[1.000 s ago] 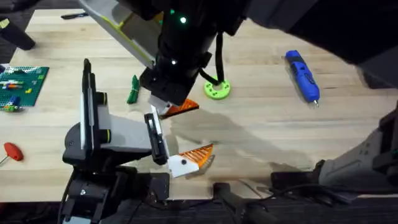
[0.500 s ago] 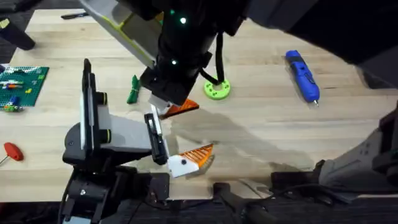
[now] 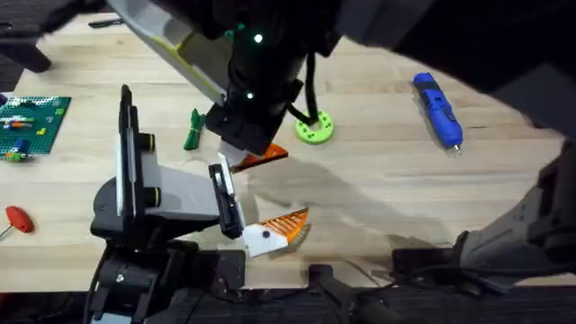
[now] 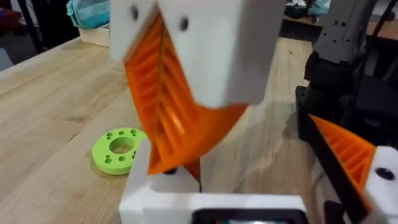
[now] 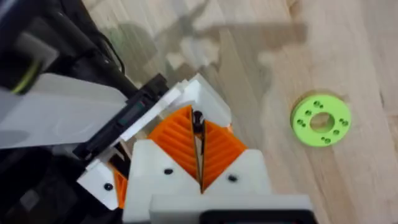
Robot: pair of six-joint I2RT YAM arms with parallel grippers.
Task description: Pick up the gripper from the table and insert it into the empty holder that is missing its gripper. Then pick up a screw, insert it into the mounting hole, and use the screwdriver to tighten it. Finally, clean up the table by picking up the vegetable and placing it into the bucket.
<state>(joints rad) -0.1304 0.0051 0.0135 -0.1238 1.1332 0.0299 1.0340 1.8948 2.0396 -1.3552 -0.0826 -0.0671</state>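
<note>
Clutter round the claws: lime disc [image 3: 314, 130], vegetable [image 3: 193, 130], screwdriver [image 3: 438, 110] well off to the side.
Right gripper [image 5: 199, 152] pinches something small and dark over the holder [image 5: 186, 93]; left gripper [image 3: 261, 229] can't tell, arm hides plenty.

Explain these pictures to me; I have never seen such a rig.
Two robot arms work at a wooden table. One picture looks down from above. The other two come from a camera on each arm's wrist. The left gripper is open, with an orange finger at one end. The right arm reaches across the table. The right gripper has its orange pads pressed together, right at the white holder on the left gripper's other end. Something small and dark sits at its tips; I cannot tell what. On the table lie a blue screwdriver, a green disc and a dark green vegetable.
</note>
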